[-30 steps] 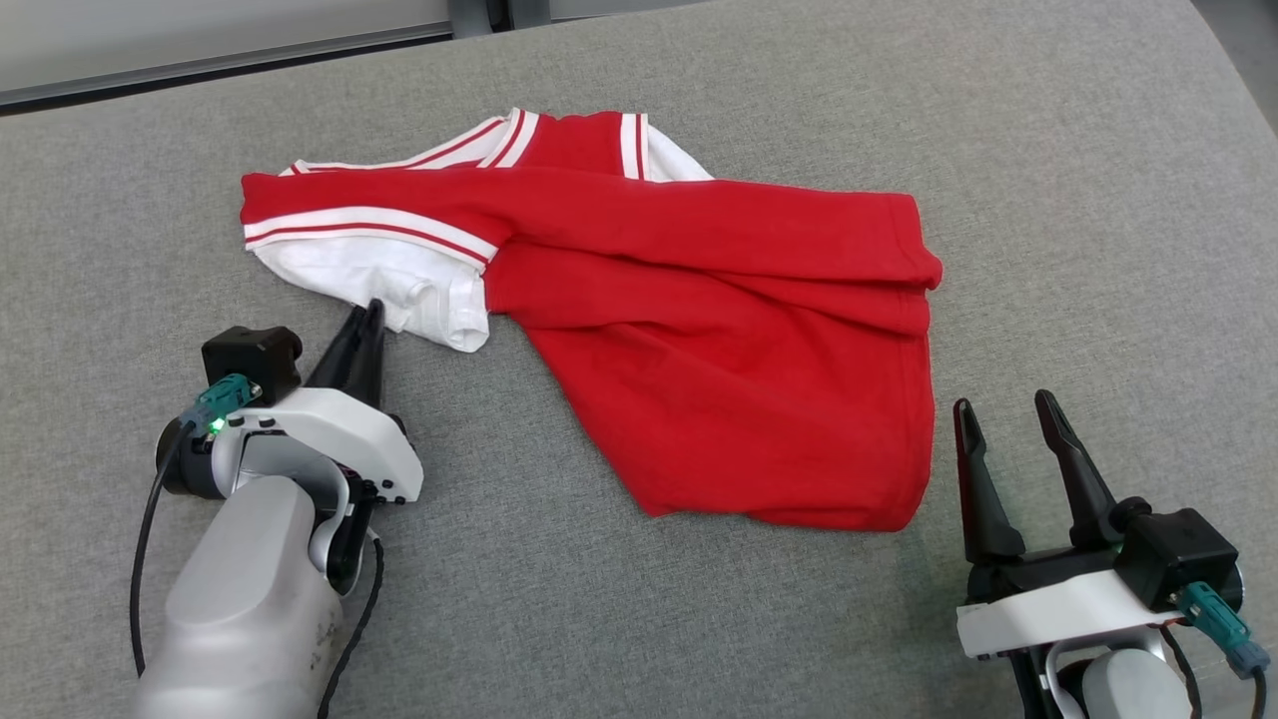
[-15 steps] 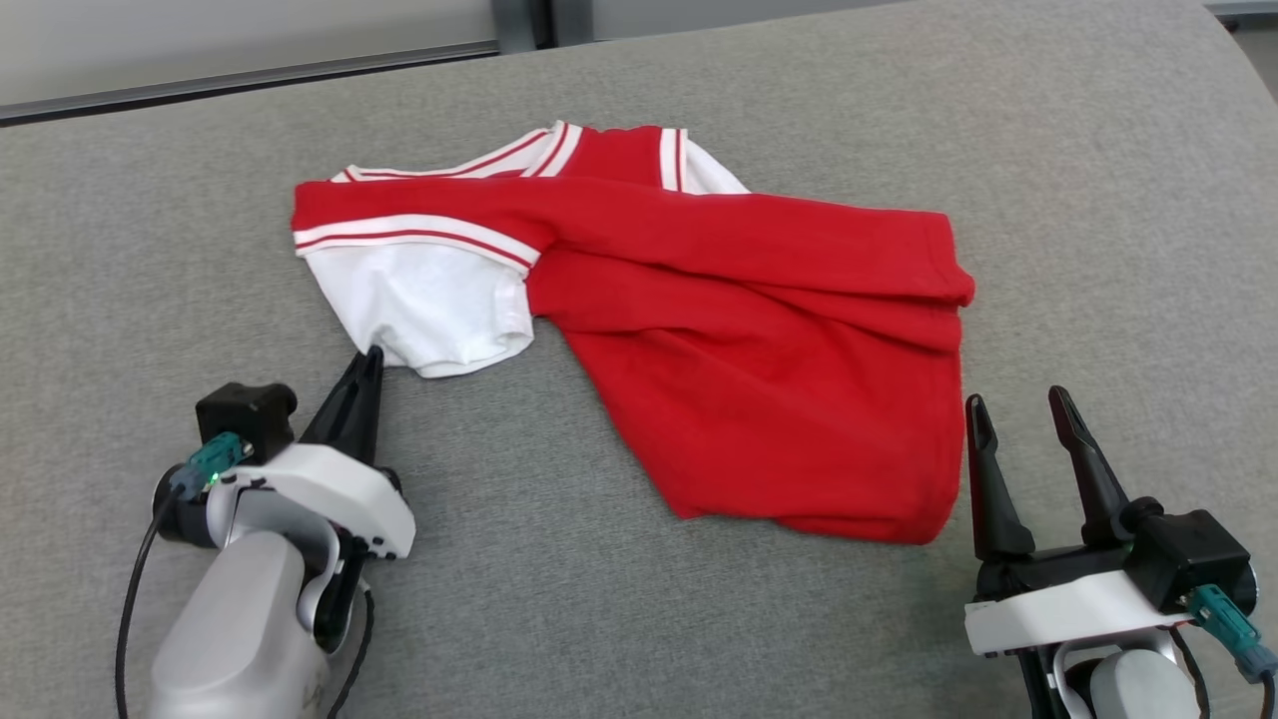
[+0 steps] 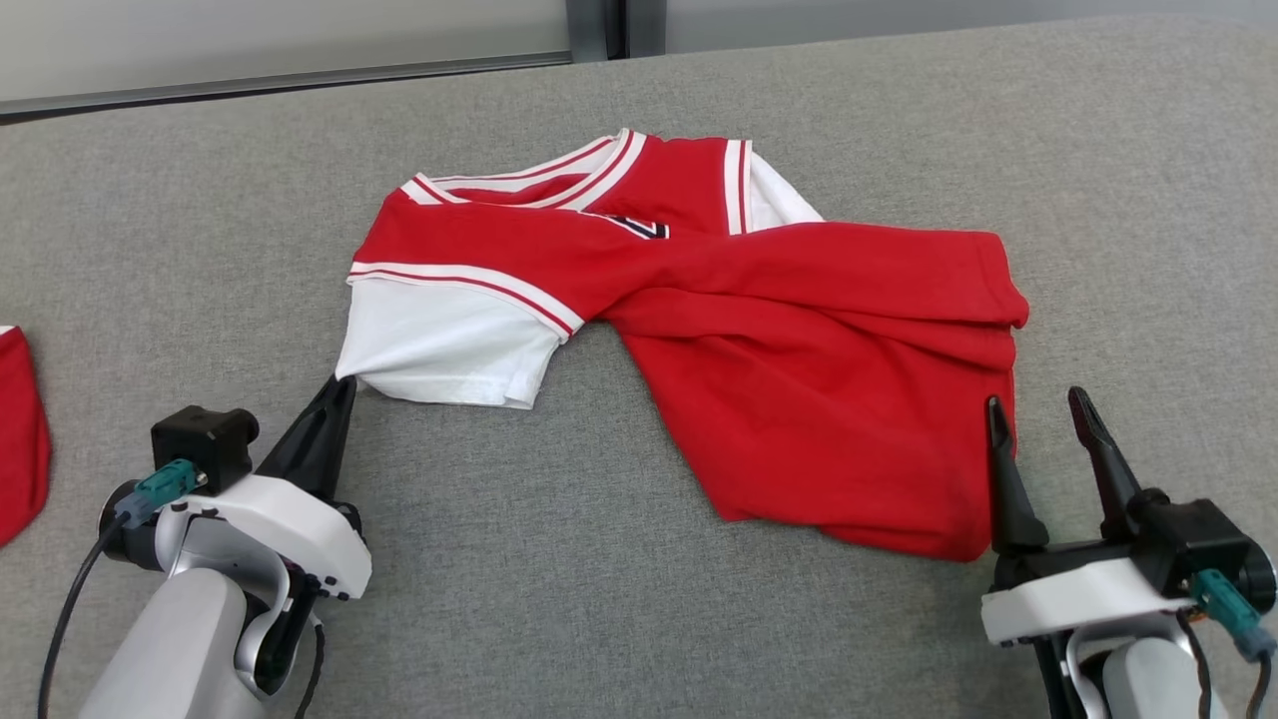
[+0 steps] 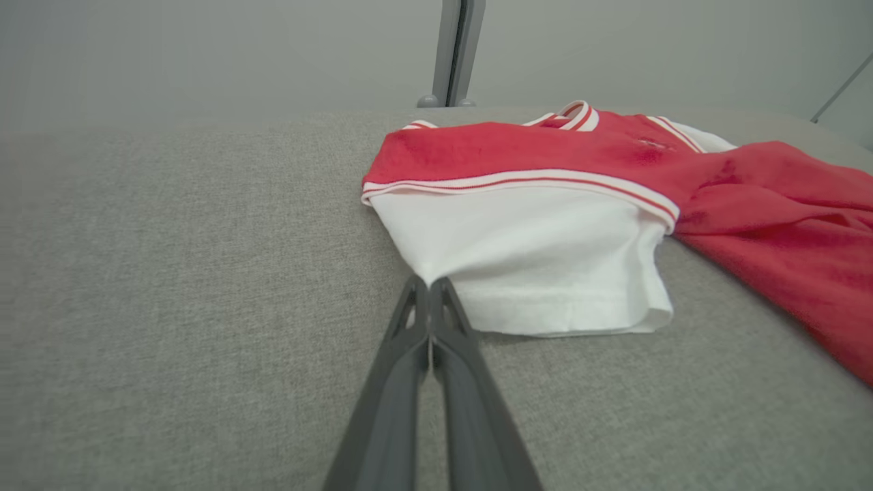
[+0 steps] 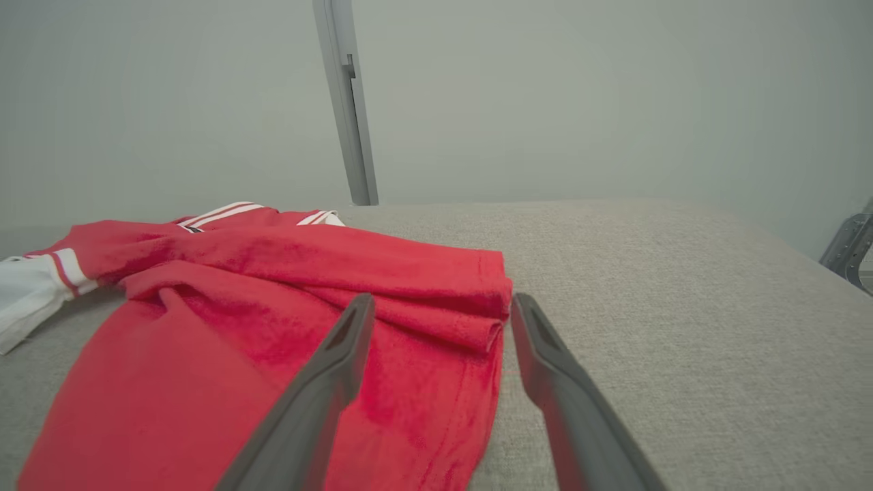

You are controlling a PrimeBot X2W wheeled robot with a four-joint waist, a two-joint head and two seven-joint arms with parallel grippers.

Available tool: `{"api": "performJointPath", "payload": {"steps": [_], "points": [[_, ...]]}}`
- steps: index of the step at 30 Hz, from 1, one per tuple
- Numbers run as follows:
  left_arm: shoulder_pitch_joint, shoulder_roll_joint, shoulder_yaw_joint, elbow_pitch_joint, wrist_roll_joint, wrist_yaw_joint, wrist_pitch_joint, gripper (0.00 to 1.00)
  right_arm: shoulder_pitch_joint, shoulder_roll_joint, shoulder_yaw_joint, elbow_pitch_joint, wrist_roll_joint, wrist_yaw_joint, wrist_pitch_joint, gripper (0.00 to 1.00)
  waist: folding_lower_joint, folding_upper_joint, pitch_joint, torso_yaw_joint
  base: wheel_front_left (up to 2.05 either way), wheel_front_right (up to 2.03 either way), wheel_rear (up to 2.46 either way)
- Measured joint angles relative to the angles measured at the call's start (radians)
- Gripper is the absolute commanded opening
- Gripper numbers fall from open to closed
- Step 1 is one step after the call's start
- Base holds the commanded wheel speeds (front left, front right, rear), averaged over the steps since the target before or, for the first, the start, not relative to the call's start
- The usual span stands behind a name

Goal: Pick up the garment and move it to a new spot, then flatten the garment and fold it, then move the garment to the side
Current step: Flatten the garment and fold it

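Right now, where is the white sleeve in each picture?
Head view: white sleeve left of centre, beyond the left end effector.
Left wrist view: white sleeve at centre, corner pinched.
Right wrist view: white sleeve at far left edge.
Shared landmark: grey post at the back.

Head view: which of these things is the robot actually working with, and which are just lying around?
Part of the job:
- red and white shirt
- left hand, shut on its white sleeve
- right hand, open by its red hem

Just lying about:
- another red cloth at the left edge
- grey post behind the table
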Motion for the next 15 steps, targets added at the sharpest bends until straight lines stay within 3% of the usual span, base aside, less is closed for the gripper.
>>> {"api": "performJointPath", "payload": {"steps": [6, 15], "points": [[0.036, 0.019, 0.008, -0.103, -0.008, 0.031, 0.037, 0.0, -0.111, -0.026, -0.058, 0.128, -0.013, 0.0, 0.0, 1.0, 0.0, 0.0, 0.017, 0.005, 0.0, 0.0, 0.0], [0.051, 0.046, 0.013, -0.17, -0.007, 0.062, 0.065, 0.0, -0.284, -0.094, -0.077, 0.376, -0.122, 0.0, 0.0, 1.0, 0.0, 0.0, 0.04, 0.021, 0.0, 0.0, 0.0]]}}
